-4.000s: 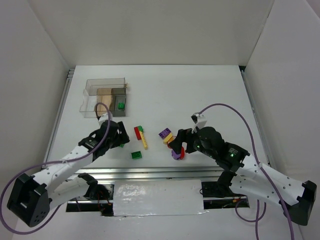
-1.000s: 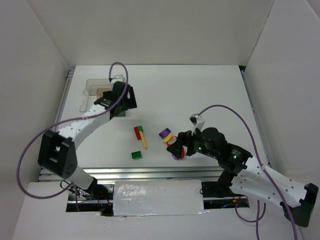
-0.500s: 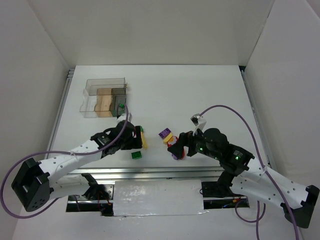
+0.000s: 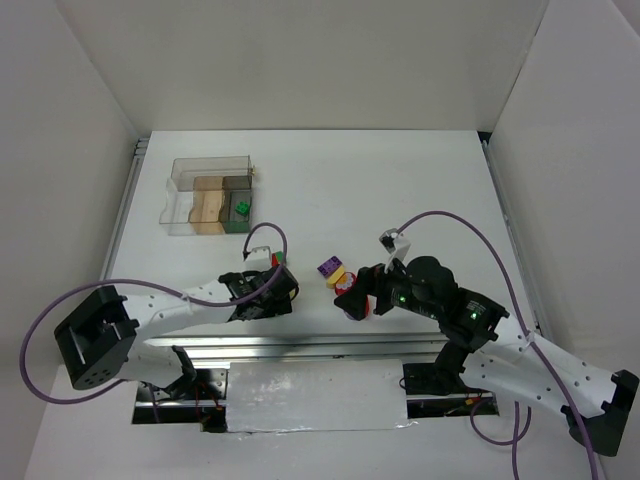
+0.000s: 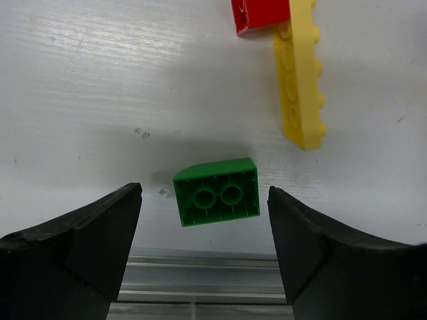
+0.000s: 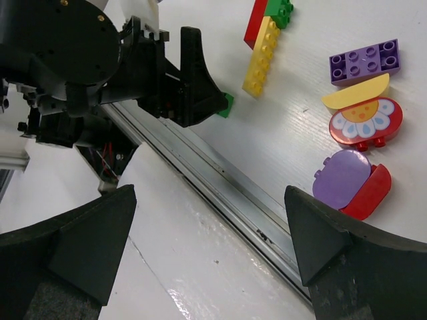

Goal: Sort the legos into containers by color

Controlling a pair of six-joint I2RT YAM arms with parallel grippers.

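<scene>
Left fingers (image 5: 87, 233): apart, one on either side of a green brick (image 5: 217, 192) at the worktop's (image 5: 100, 80) near edge, touching neither side. Yellow bar (image 5: 300, 80) and red brick (image 5: 260, 13) lie just beyond.
Right fingers (image 6: 80, 240): apart, empty, above the purple and red pieces (image 6: 350, 183).
Clear box (image 4: 210, 165), far left: green piece (image 4: 241, 210) in its right compartment.

A box (image 4: 210, 160) is set at the far left of the desk (image 4: 400, 180), with one brick (image 4: 241, 210) in its rightmost compartment. Near the front edge, a lone brick (image 5: 217, 192) is flanked by the left hand (image 5: 203, 200); a long bar (image 5: 298, 73) lies behind it, and a cluster of pieces (image 6: 360, 120) further right.
</scene>
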